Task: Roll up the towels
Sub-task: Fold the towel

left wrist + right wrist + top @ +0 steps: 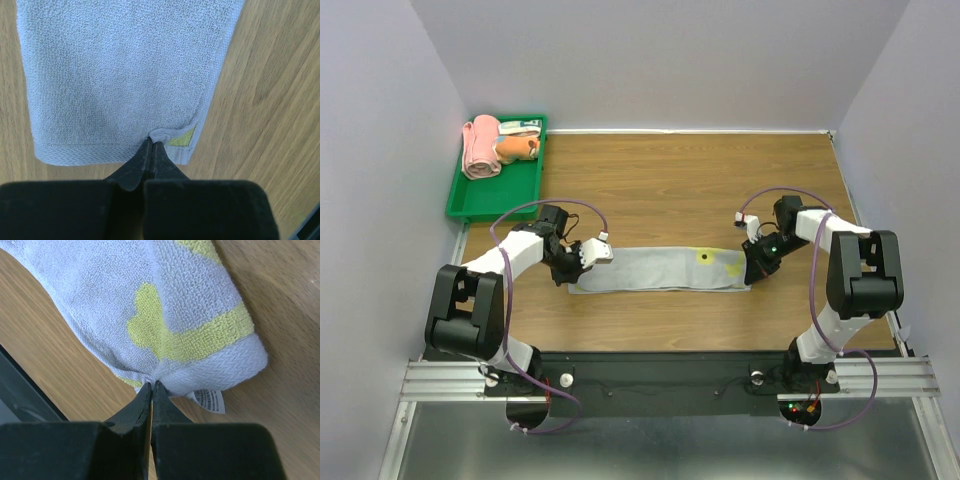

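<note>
A grey towel (660, 268) with yellow-green markings lies folded into a long strip across the middle of the table. My left gripper (574, 271) is shut on its left end; in the left wrist view the black fingertips (151, 142) pinch the hem of the towel (120, 75) beside a yellow-green corner. My right gripper (753, 270) is shut on the right end. There the fingertips (151, 385) pinch the edge of the towel (165, 305), next to a white care label (210, 400). An orange towel (516, 148) lies crumpled in the green tray (490, 203).
A pink towel roll (479, 148) lies in the green tray at the far left corner, beside the orange towel. Pale walls close in the table on the left, back and right. The arm bases stand on silver rails at the near edge.
</note>
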